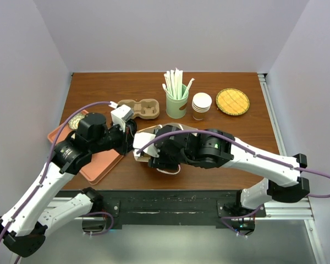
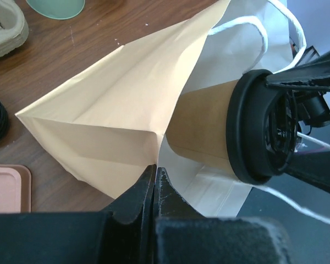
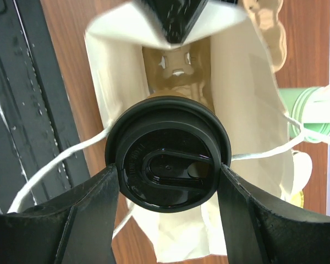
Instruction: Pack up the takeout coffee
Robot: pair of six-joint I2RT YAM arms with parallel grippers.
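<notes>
My right jaws clamp the black lid of the takeout coffee, whose cup body sits partly inside the mouth of the paper bag held above the desk. Seen from the right wrist, my left jaws pinch the bag's rim at 12 o'clock.

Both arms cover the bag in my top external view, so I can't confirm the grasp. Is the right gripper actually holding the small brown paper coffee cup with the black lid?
Observer: Yes. The right wrist view shows the right gripper with one finger on each side of the round black plastic lid of the small brown paper coffee cup.
Operator: Is anything holding the bag?
Observer: The left gripper is shut on the mouth edge of the tan paper bag.
Operator: How far in is the cup?
Observer: It is tilted with its base end inside the open mouth. The lid is outside.
</notes>
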